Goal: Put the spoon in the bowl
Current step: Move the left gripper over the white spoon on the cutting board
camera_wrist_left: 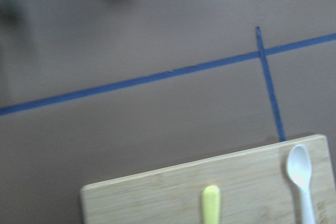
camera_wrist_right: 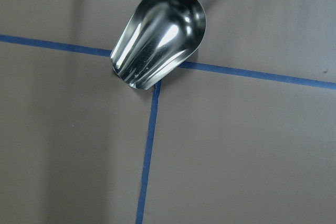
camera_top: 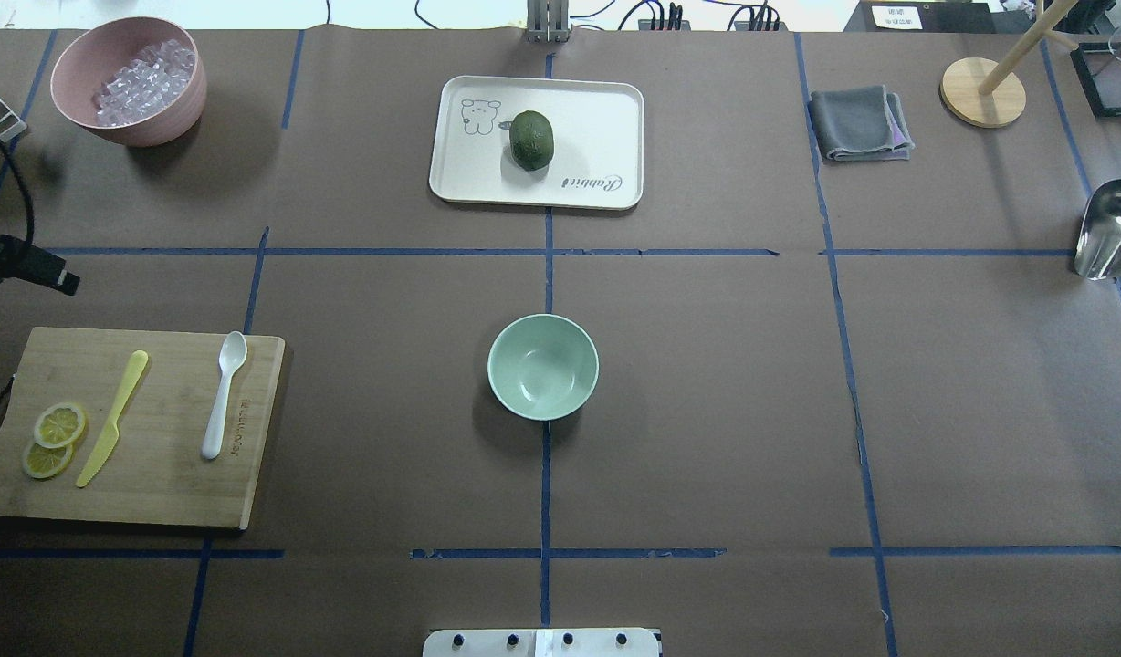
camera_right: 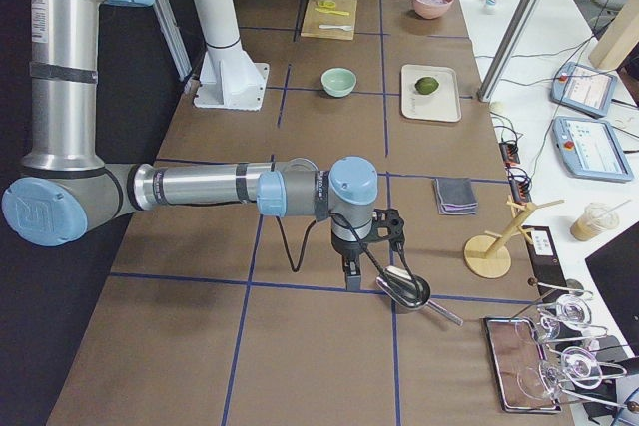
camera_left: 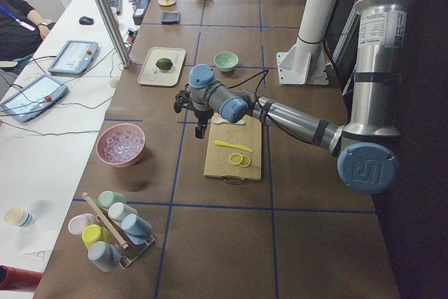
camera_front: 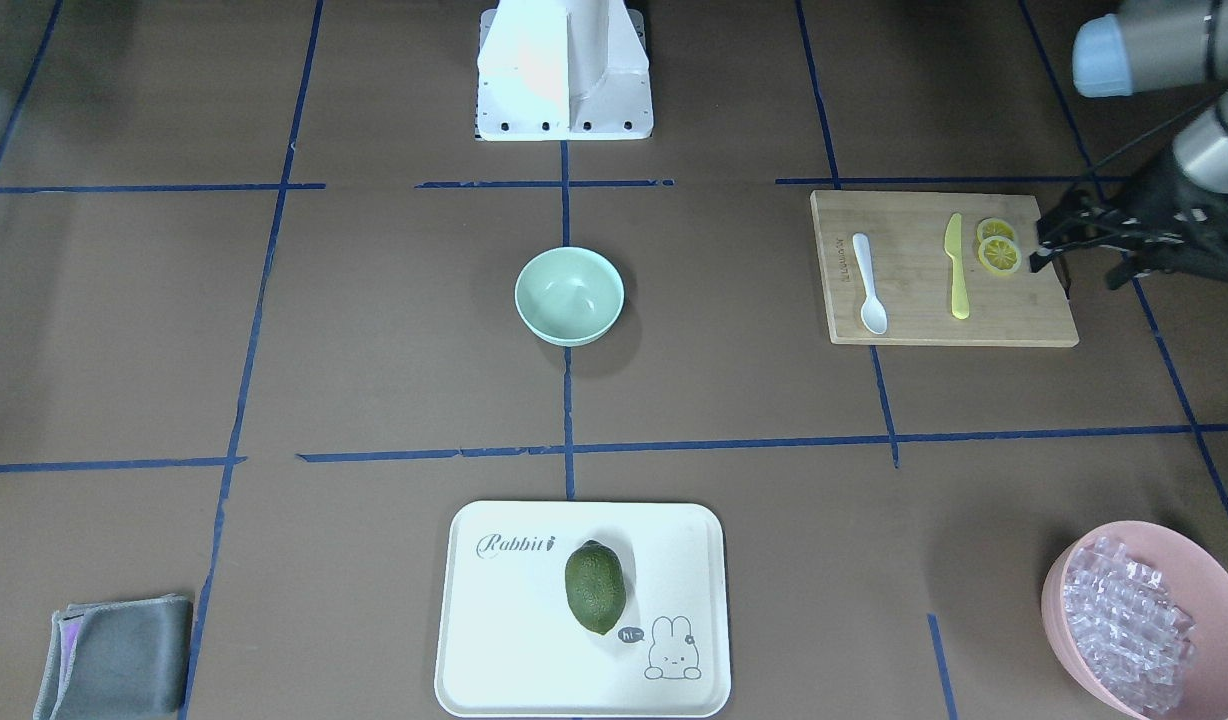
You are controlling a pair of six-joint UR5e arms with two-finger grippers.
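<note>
Bare worktop is stretching between the spoon and the bowl; the yellow knife is lying near the spoon, toward the worktop's left edge.

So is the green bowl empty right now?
Empty. The bowl shows only its bare inside in both table views; the spoon lies on the cutting board.

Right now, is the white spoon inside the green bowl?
No, the spoon lies on the cutting board beside the yellow knife; the bowl sits empty.
</note>
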